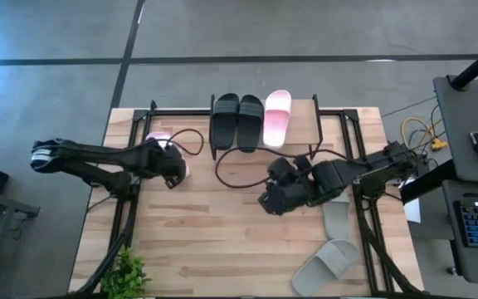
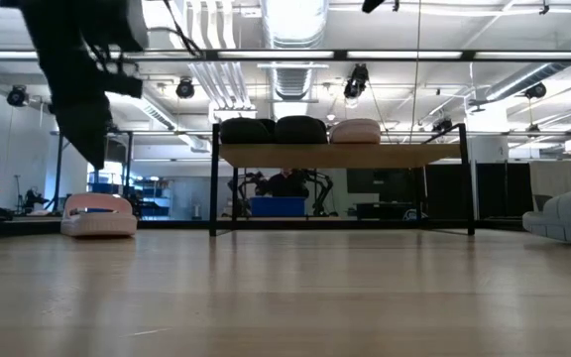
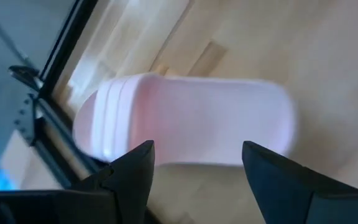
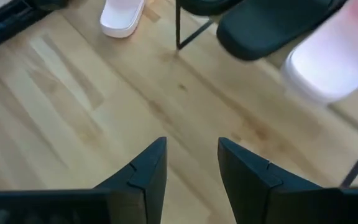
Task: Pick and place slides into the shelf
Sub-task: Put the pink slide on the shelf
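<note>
The shelf point(image 2: 385, 155) stands at the table's far middle. On its wooden top lie two black slides point(image 1: 237, 121) and one pale pink slide point(image 1: 276, 117), soles down. A second pink slide point(image 3: 191, 121) lies sole down on the table at the far left, also visible in the low view point(image 2: 99, 214). My left gripper point(image 3: 197, 149) hovers open just above it, the slide reaching past both fingers. My right gripper point(image 4: 191, 146) is open over bare table near the shelf's right front, with nothing between its fingers. Two grey slides point(image 1: 332, 241) lie at the near right.
A black cable point(image 1: 222, 166) loops over the table in front of the shelf. A small green plant point(image 1: 127, 274) stands at the near left corner. Dark frame rails point(image 1: 131, 133) run along the table's left and right sides. Bare wood point(image 1: 214, 241) fills the near middle.
</note>
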Tool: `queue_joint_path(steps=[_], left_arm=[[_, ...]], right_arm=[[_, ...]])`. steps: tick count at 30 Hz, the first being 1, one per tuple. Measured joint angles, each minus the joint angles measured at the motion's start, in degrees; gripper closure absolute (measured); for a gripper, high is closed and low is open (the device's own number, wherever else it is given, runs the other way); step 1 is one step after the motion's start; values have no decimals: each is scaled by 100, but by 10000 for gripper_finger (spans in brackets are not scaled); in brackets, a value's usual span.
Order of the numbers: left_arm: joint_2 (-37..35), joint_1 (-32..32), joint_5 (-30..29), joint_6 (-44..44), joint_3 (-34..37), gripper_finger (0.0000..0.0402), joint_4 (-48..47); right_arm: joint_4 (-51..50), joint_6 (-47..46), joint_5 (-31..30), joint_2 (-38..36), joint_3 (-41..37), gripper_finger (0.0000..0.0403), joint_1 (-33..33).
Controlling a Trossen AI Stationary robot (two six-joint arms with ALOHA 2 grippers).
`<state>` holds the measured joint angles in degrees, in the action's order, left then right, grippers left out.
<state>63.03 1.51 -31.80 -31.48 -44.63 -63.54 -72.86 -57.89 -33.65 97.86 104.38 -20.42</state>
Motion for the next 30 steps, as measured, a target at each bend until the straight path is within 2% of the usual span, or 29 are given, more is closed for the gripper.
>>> queue_joint_path(steps=[8, 15, 23, 26, 30], left_arm=[[1001, 1040, 94, 988, -14, 173, 34], [1711, 1691, 109, 1547, -21, 173, 84], [2202, 1876, 326, 1840, -45, 173, 260], [2181, 1872, 147, 1847, -36, 173, 252], [1997, 1878, -481, 1880, -32, 173, 249]], right_arm=[[20, -1338, 12, 89, -219, 268, -541], [23, -1712, 6, 271, -293, 268, -680], [38, -1708, 71, 451, -293, 268, -684], [35, -1705, 72, 470, -293, 268, -684], [18, -1663, 63, 470, -293, 268, -684]])
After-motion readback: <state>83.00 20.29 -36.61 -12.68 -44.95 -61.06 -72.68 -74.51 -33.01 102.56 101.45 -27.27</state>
